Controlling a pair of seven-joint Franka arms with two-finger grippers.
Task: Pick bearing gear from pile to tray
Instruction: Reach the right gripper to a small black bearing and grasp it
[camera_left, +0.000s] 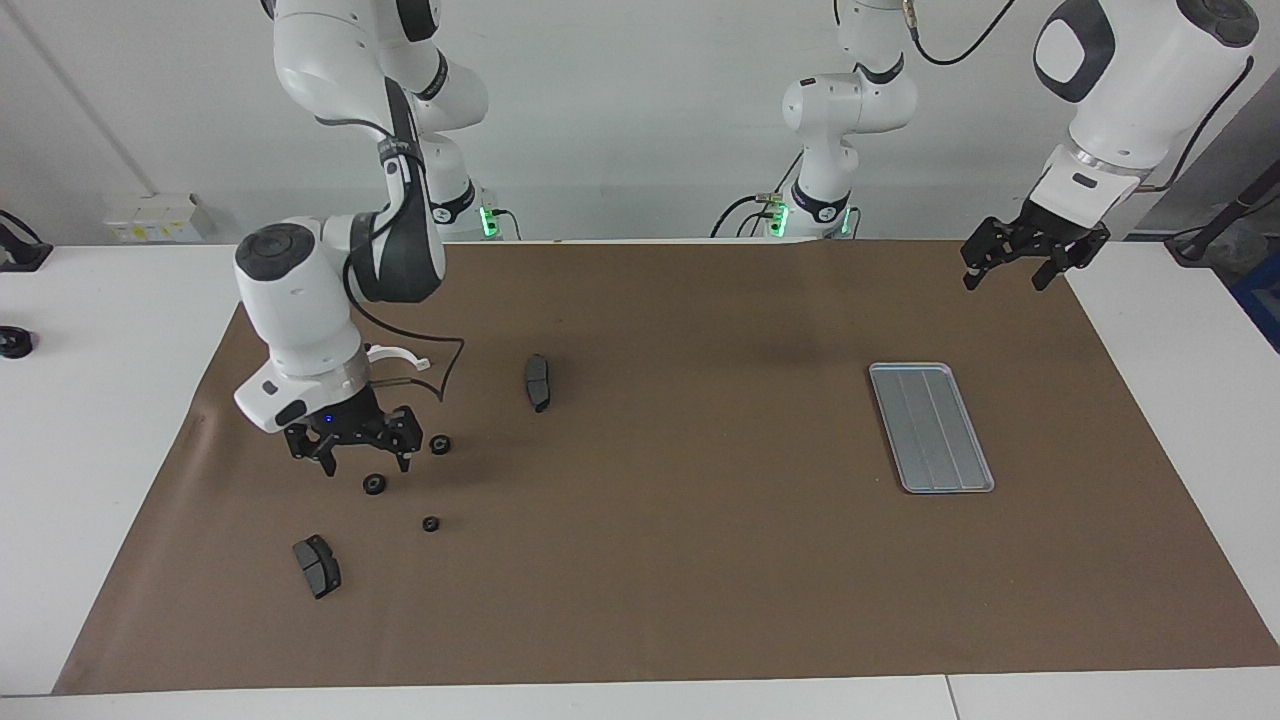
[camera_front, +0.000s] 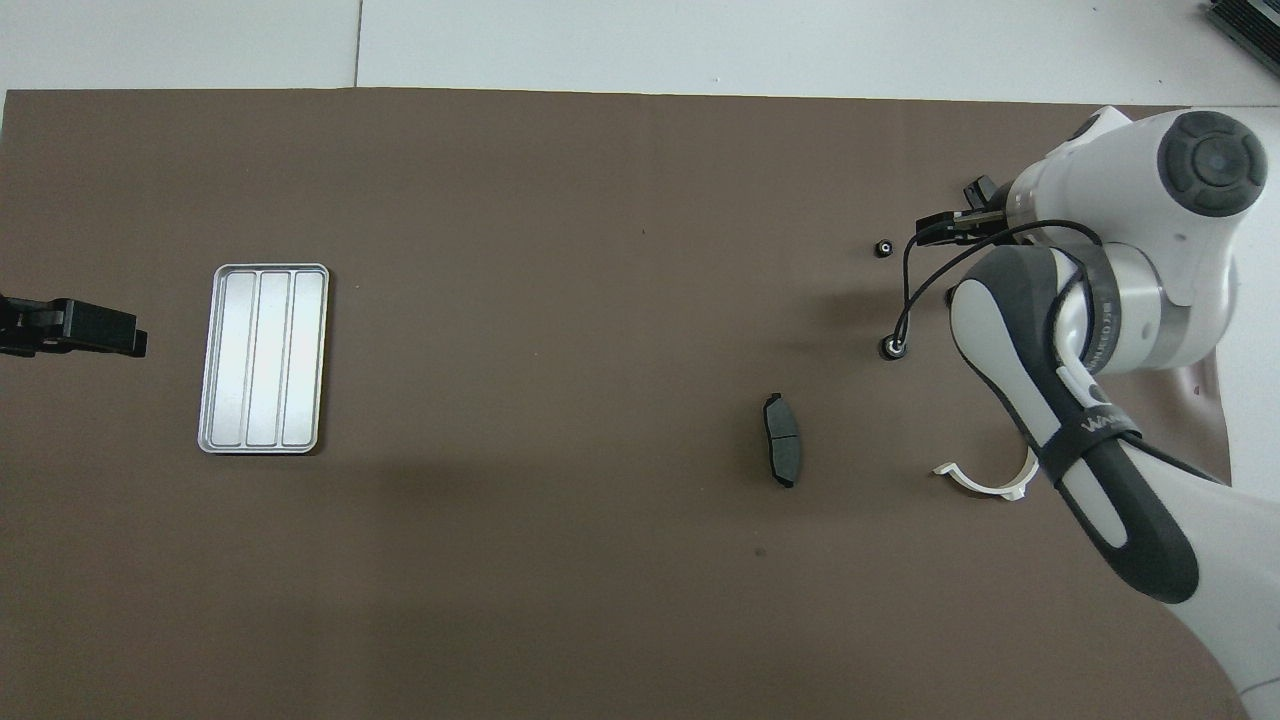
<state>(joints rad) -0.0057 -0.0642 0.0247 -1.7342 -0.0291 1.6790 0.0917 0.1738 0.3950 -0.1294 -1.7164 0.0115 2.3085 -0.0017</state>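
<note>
The pile lies toward the right arm's end of the brown mat. In it are three small black bearing gears (camera_left: 440, 444) (camera_left: 374, 485) (camera_left: 431, 523), a white half-ring bracket (camera_left: 400, 352) and two dark brake pads (camera_left: 538, 382) (camera_left: 317, 566). My right gripper (camera_left: 365, 466) hangs open, low over the middle gear, holding nothing. In the overhead view the right arm hides that gear, while two gears (camera_front: 884, 248) (camera_front: 890, 347) show. The silver tray (camera_left: 930, 427) (camera_front: 263, 358) sits bare toward the left arm's end. My left gripper (camera_left: 1004, 282) waits open above the mat's end, by the tray.
The right arm's black cable loops down beside the bracket and the nearest gear. White tabletop (camera_left: 90, 400) borders the mat (camera_left: 680, 520) on both ends. A small black object (camera_left: 14, 342) sits on the white top at the right arm's end.
</note>
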